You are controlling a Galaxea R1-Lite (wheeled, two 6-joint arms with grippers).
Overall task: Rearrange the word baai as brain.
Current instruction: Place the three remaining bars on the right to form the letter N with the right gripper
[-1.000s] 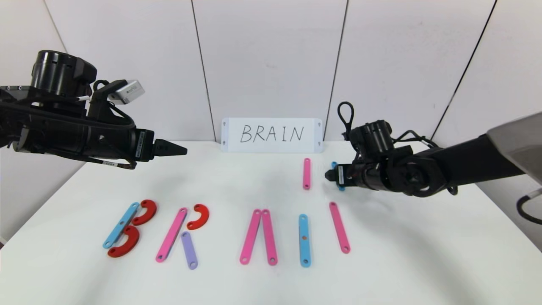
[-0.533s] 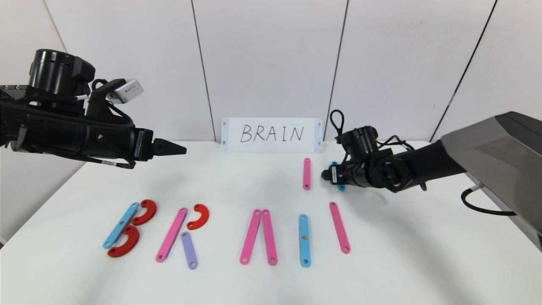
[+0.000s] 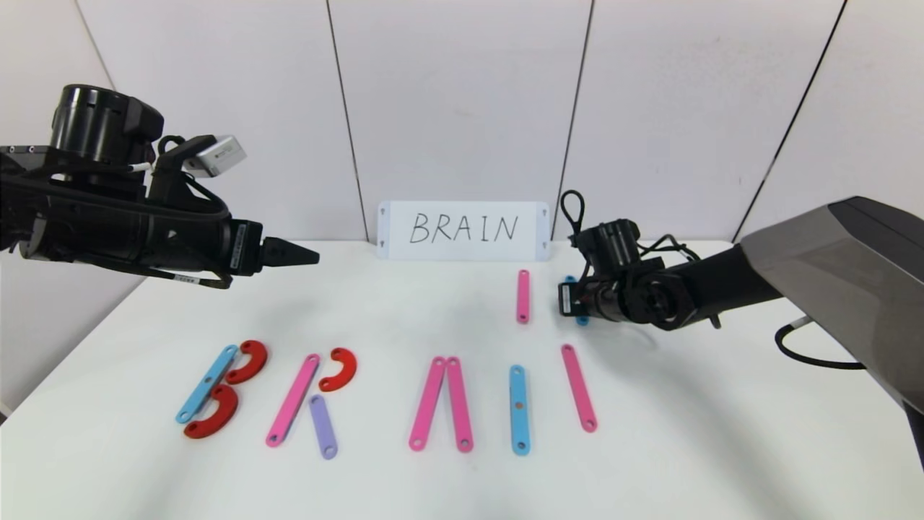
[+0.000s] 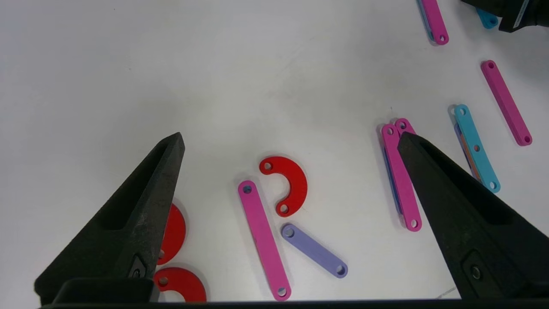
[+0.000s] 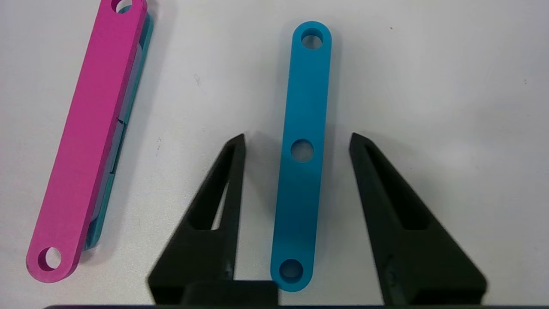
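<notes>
The blue strip (image 5: pixel 301 163), flat with three holes, lies on the bench (image 3: pixel 722 433) toward its far edge, long axis running front to back, just right of a pink strip (image 3: pixel 522 296). The right gripper (image 5: pixel 296 141) straddles it, fingers (image 5: pixel 223 184) apart on either side and clear of its edges. The letters (image 3: pixel 317 393) line the near edge below the card (image 3: pixel 462 230); the left gripper (image 3: pixel 292 253) hangs open over the far-left corner.
</notes>
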